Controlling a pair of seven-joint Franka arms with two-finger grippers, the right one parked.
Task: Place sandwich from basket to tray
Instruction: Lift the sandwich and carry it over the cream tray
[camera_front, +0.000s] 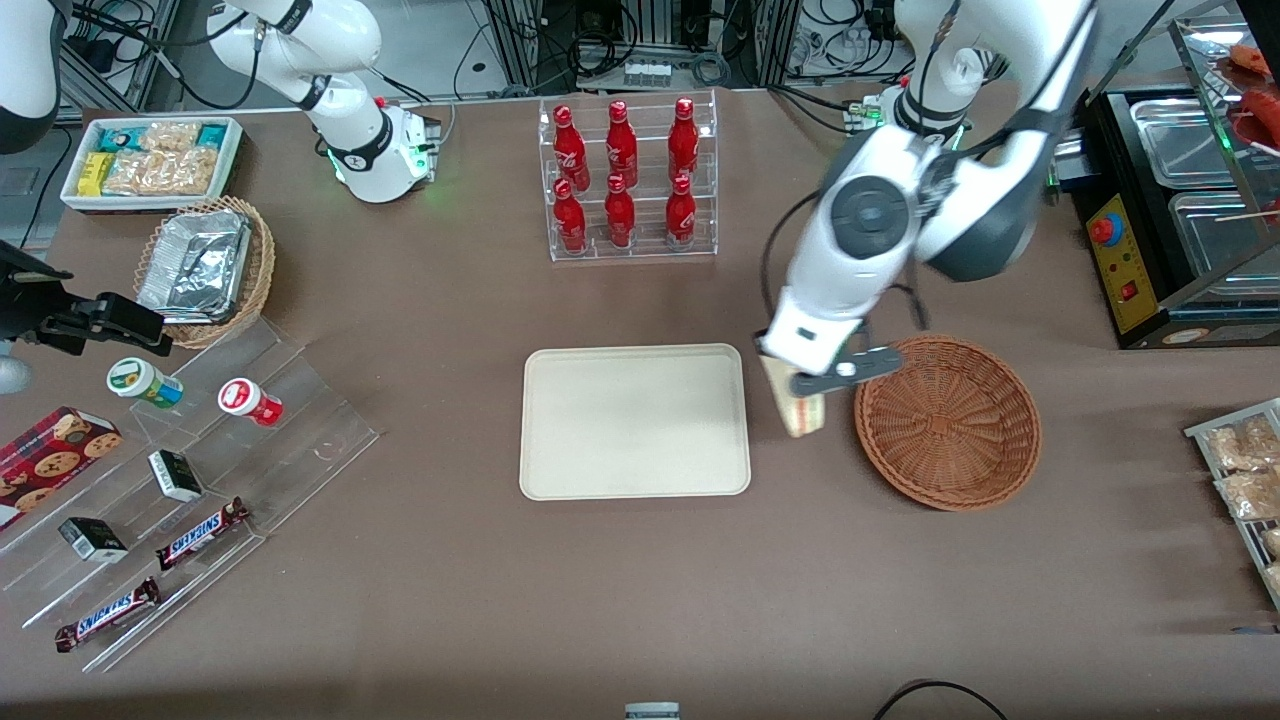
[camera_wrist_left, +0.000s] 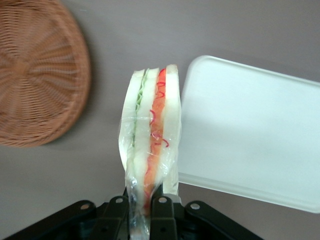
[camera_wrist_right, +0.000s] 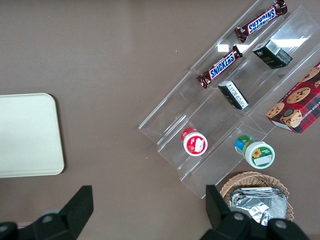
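The gripper (camera_front: 812, 385) hangs above the table in the strip between the tray (camera_front: 634, 421) and the basket (camera_front: 947, 421), its 2 fingers (camera_wrist_left: 161, 210) clamped on the sandwich (camera_front: 803, 408). In the wrist view the sandwich (camera_wrist_left: 150, 150) stands on edge in a clear wrap, its filling layers facing the camera, over bare table just beside the tray's rim (camera_wrist_left: 186, 172) and apart from the basket (camera_wrist_left: 40, 75).

The tray is bare across its whole surface, with open table around all 4 edges. A rack of 6 red bottles (camera_front: 625, 180) stands farther from the front camera than the tray, well apart from it. The basket holds nothing.

The arm (camera_front: 860, 250) hides the sandwich's upper part in the front view; its lower end and a strip of its left side show. In the wrist view the fingers cover the sandwich's near end.
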